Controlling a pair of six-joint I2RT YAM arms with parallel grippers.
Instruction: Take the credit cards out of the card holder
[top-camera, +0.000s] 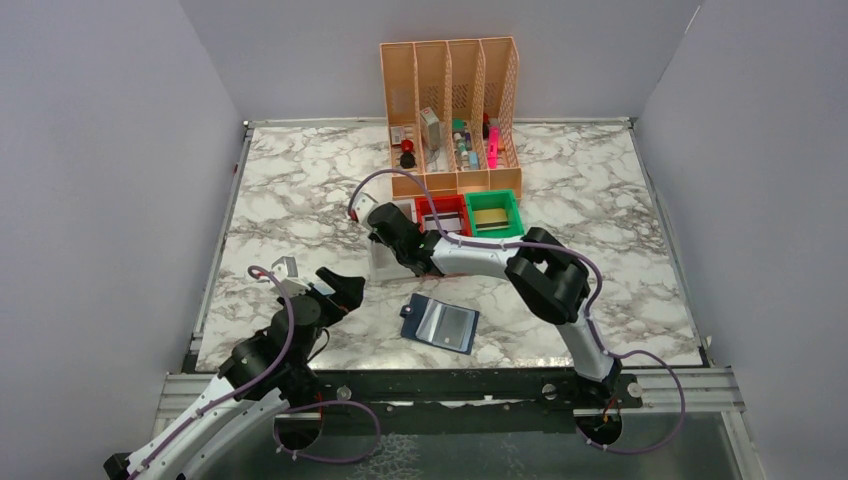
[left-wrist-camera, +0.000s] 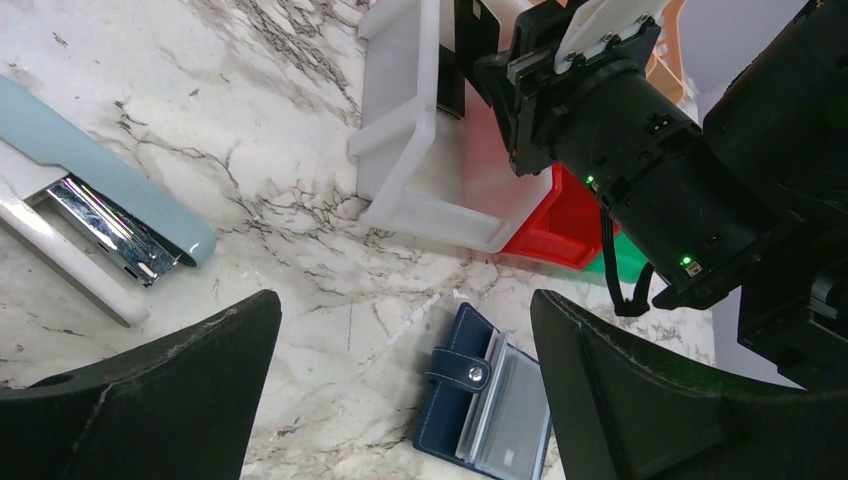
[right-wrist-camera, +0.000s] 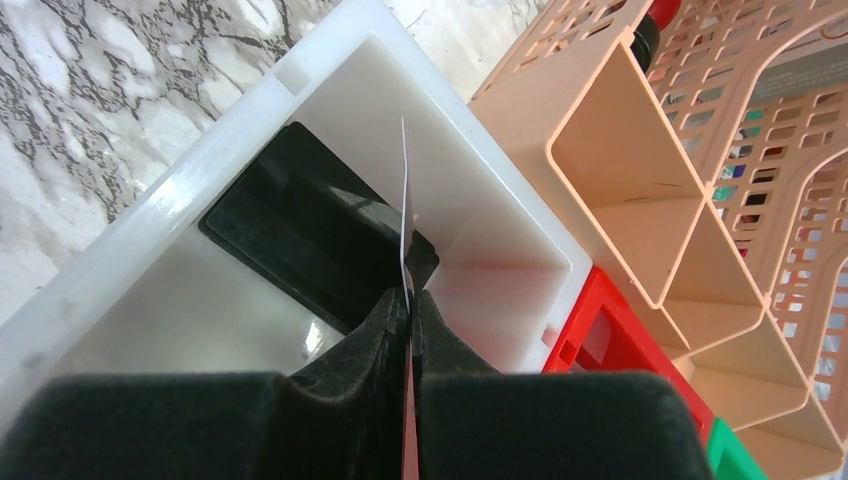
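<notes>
Card (right-wrist-camera: 405, 190), seen edge-on, is pinched between the fingertips of the right gripper (right-wrist-camera: 408, 300) over the white bin (right-wrist-camera: 500, 215) at the far middle of the table (top-camera: 620, 200), where black cards (right-wrist-camera: 300, 235) lie flat. It looks light, stiff and slick, so a firm pinch on a short edge suits it best. The card holder (top-camera: 441, 323) lies open near the middle. The left gripper (left-wrist-camera: 405, 305) hangs to its left, spread wide and empty.
</notes>
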